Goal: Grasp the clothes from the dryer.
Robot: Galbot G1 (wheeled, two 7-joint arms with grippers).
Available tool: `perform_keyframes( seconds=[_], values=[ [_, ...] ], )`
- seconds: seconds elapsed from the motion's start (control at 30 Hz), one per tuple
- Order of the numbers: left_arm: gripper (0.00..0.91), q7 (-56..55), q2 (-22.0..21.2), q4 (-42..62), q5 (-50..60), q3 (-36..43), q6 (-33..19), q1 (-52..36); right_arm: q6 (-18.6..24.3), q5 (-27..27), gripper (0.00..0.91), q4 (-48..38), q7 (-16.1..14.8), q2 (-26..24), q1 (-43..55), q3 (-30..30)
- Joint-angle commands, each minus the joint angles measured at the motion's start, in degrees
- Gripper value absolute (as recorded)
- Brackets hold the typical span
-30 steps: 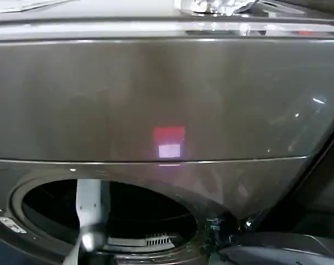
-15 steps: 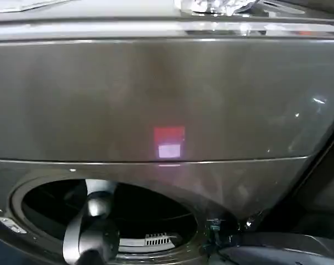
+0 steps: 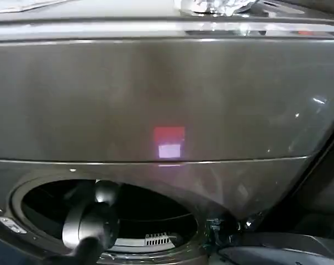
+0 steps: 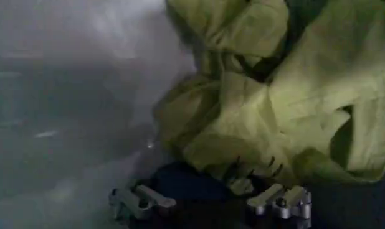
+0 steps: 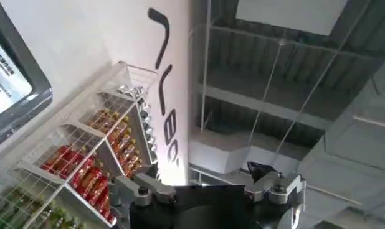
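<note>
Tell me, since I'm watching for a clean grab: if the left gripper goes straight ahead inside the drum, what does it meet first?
Most likely the lime-green garment, bunched right ahead of the open left gripper. A dark cloth lies beneath its edge; depth is unclear.

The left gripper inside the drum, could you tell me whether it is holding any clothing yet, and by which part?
Nothing is held: the left gripper is open, its fingertips just short of the lime-green garment.

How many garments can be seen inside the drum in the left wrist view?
2. The lime-green garment is bunched just beyond the open left gripper; a dark navy garment lies beneath its edge, between the fingertips. More may be hidden underneath.
</note>
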Motion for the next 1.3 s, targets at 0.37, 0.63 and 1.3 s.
perform_keyframes(
  seconds=[0.37,0.63,1.3],
  values=[
    [0.907,-1.11,3.10,2.86,-0.45,2.20,4.62,-0.42,-0.05,0.19,0.907,0.45,0.03,0.06,0.47,-0.94],
    [0.907,-1.52,4.19,5.10,-4.15,5.77,4.81,-0.23,0.02,0.54,0.907,0.39,-0.07,-0.31,0.34,-0.85],
    [0.907,-7.81,6.83,12.00,-18.21,22.07,10.71,-2.77,0.57,1.50,0.907,-0.13,-0.57,-0.85,-0.78,-0.33]
  ],
)
